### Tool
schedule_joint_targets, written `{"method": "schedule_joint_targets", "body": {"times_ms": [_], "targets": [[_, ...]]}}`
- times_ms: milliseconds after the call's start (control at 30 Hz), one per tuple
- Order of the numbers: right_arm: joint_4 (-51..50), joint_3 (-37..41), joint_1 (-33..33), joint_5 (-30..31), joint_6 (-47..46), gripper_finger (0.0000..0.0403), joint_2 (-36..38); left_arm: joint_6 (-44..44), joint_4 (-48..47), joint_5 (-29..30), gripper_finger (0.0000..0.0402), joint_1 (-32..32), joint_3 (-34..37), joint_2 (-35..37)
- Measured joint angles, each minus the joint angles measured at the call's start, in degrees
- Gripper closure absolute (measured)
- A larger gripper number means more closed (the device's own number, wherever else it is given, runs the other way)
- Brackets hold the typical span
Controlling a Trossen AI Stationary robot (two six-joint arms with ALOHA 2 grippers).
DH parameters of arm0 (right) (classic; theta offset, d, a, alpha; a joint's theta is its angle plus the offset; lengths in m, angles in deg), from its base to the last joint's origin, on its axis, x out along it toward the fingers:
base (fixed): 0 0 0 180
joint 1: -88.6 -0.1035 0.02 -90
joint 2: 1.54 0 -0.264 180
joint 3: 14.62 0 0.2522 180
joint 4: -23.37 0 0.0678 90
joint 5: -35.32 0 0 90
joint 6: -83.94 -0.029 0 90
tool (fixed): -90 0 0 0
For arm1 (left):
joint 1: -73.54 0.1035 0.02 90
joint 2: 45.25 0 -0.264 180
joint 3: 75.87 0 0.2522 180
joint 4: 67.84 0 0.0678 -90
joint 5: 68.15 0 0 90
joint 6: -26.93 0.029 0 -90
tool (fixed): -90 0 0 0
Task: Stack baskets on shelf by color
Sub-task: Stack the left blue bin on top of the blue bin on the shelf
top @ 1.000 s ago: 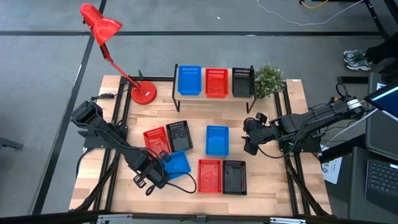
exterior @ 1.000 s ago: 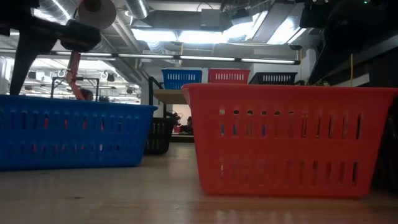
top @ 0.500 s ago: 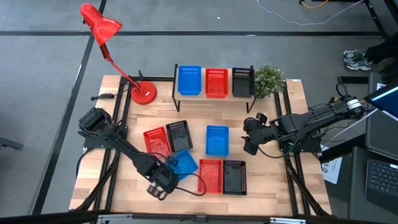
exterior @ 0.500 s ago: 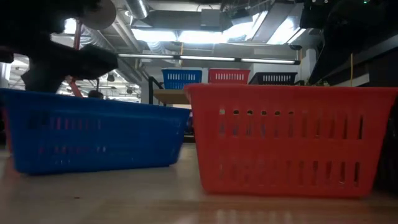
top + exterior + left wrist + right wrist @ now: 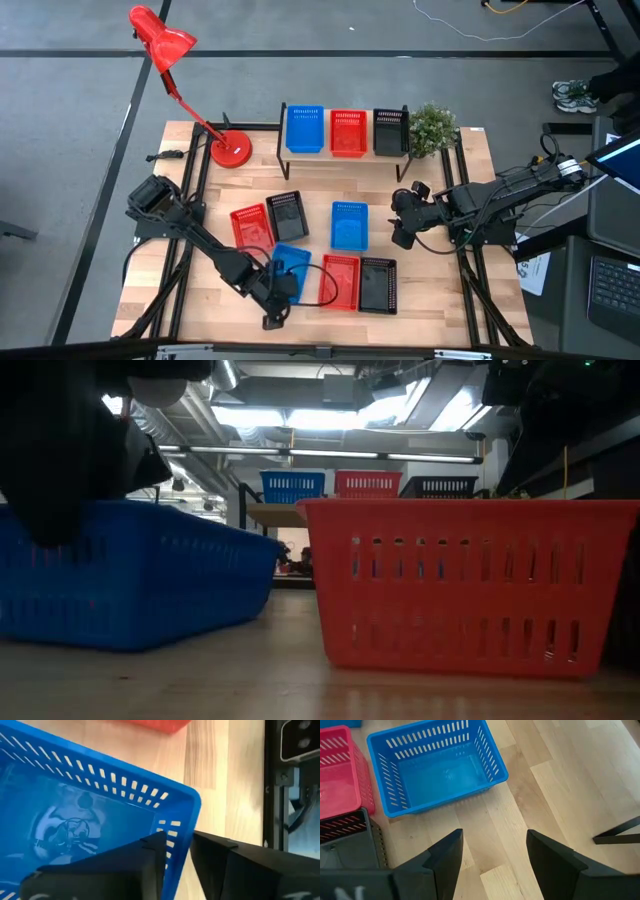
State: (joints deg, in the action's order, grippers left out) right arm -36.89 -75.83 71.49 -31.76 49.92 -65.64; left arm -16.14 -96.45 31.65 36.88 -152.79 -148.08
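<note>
My left gripper stands near the table's front edge, shut on a blue basket, which shows large at the left of the low view. Beside it stand a red basket and a black basket. Farther back are a red basket, a black one and a blue one. The shelf at the far side carries a blue, a red and a black basket. My right gripper hangs open above the table near the blue basket. My left gripper has the blue basket's wall close to a corner, one finger inside the basket and one outside. The fingers slant down from the near side over the rim. Whether the basket's bottom rests on the table, I cannot tell.
A red desk lamp stands at the far left and a small green plant at the shelf's right end. Bare wood lies along the front left and between the middle baskets and the shelf.
My left gripper has gone toward the table's right along the near edge, sunk a little and rolled about its own line. The blue basket has turned about with it and now lies closer to the red basket at the front.
</note>
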Motion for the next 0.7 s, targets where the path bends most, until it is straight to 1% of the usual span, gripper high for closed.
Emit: {"method": "schedule_joint_targets", "body": {"times_ms": [67,133,233,333,467,567,700], "targets": [[0.0,0.0,0.0,0.0,0.0,0.0185,0.0,-0.3,0.8,1.7,0.0357,-0.6,0.0,0.0],[0.0,0.0,0.0,0.0,0.0,0.0185,0.0,-0.6,2.6,1.7,0.0387,-1.1,0.0,0.0],[0.0,0.0,0.0,0.0,0.0,0.0185,0.0,-2.3,5.3,1.8,0.0397,-1.8,0.0,0.0],[0.0,0.0,0.0,0.0,0.2,0.0185,0.0,-3.1,9.1,4.3,0.0399,-2.2,-0.7,0.0],[0.0,0.0,0.0,0.0,0.2,0.0185,0.0,2.4,8.5,8.6,0.04,-2.3,-6.1,1.6],[0.0,0.0,0.0,0.0,0.2,0.0185,0.0,8.8,2.2,13.6,0.04,-2.1,-12.9,2.8],[0.0,0.0,0.0,0.0,0.2,0.0185,0.0,16.3,-13.3,22.4,0.0401,-2.2,-24.5,3.6]]}}
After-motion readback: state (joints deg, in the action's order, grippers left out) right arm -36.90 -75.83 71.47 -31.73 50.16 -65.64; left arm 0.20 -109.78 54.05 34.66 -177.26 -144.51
